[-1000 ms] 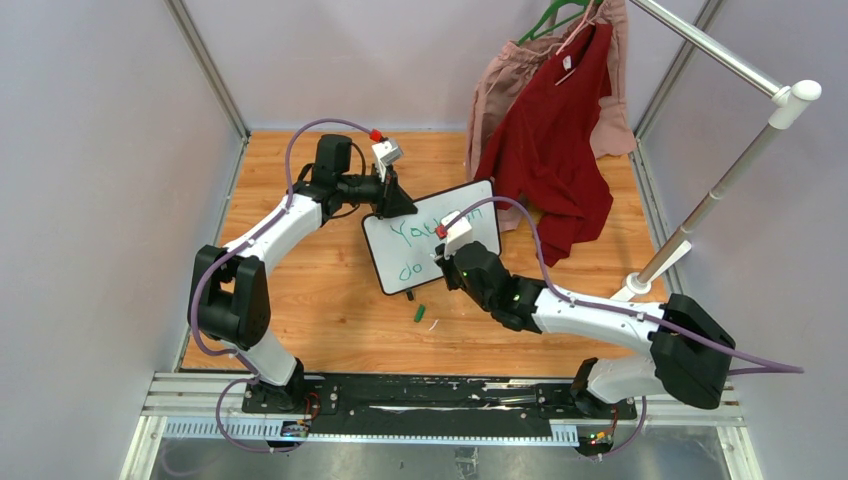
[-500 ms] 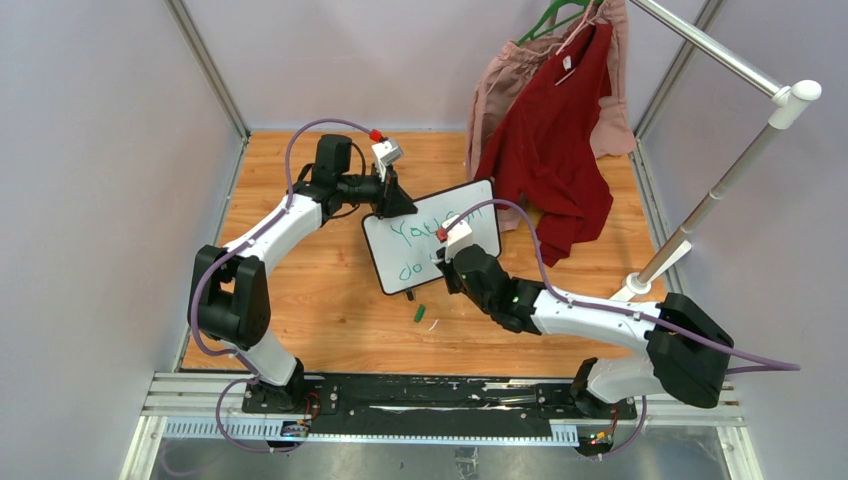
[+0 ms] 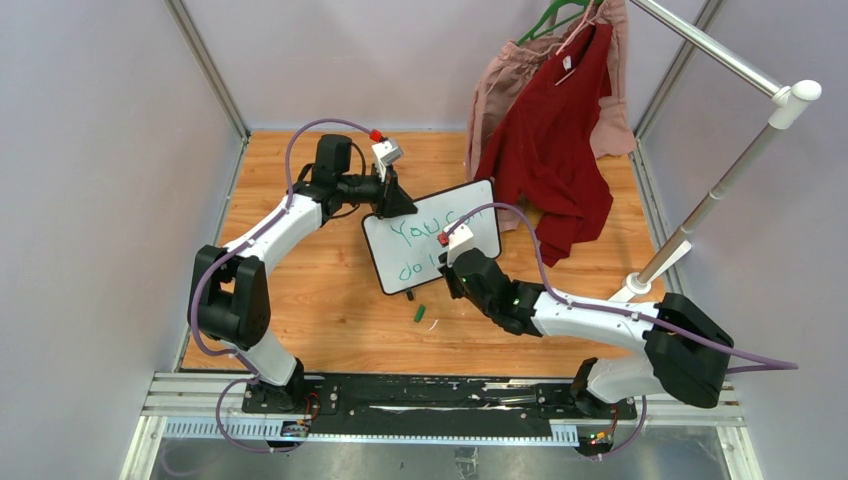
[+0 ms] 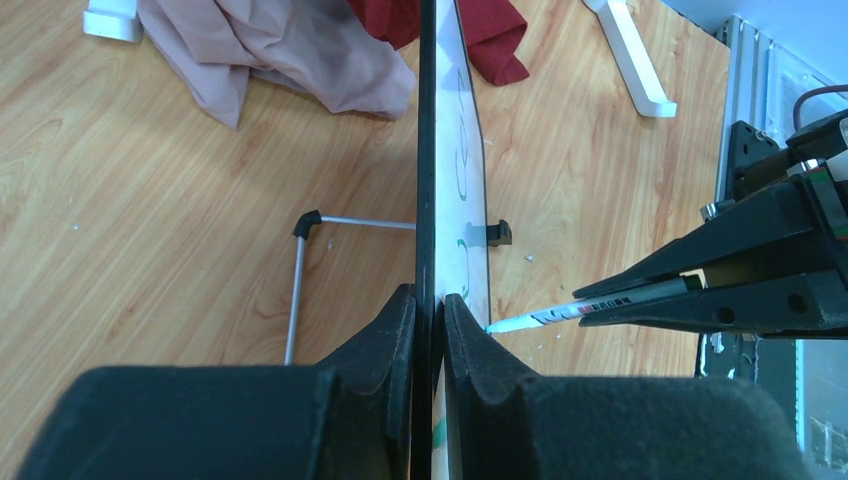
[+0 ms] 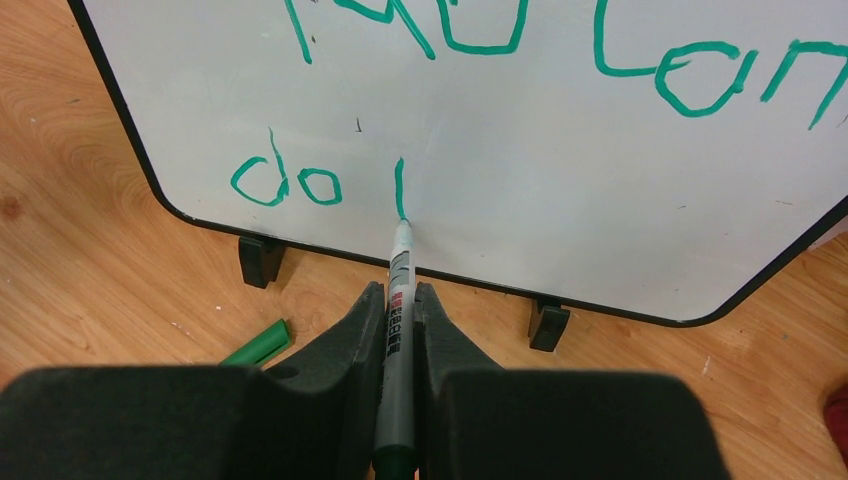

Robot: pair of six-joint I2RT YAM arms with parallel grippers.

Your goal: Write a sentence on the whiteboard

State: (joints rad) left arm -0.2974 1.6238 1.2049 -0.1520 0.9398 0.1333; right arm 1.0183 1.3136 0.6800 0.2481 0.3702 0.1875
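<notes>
Right gripper [image 5: 399, 298] clamps my marker [image 5: 402, 262], tip on the whiteboard [image 5: 560, 210] after "do"; left gripper [image 4: 428, 305] pinches its edge, steadying it. I'd keep pressure light and strokes short to finish the sentence [image 5: 399, 185].

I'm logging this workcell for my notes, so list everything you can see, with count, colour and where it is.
whiteboard: one, white, black frame, standing mid-table
wire stand: one, metal, behind the board
lettering: green, "You can" above "do" plus one stroke
marker: one, green tip touching the board's lower line
marker cap: one, green, on the table by a board foot
red garment: one, hanging far right
pink garment: one, behind the red one
hanger: one, green, above the garments
rack: one, white and metal, right side
table: one, wood
left gripper: black, shut on the whiteboard's edge
right gripper: black, shut on the marker
</notes>
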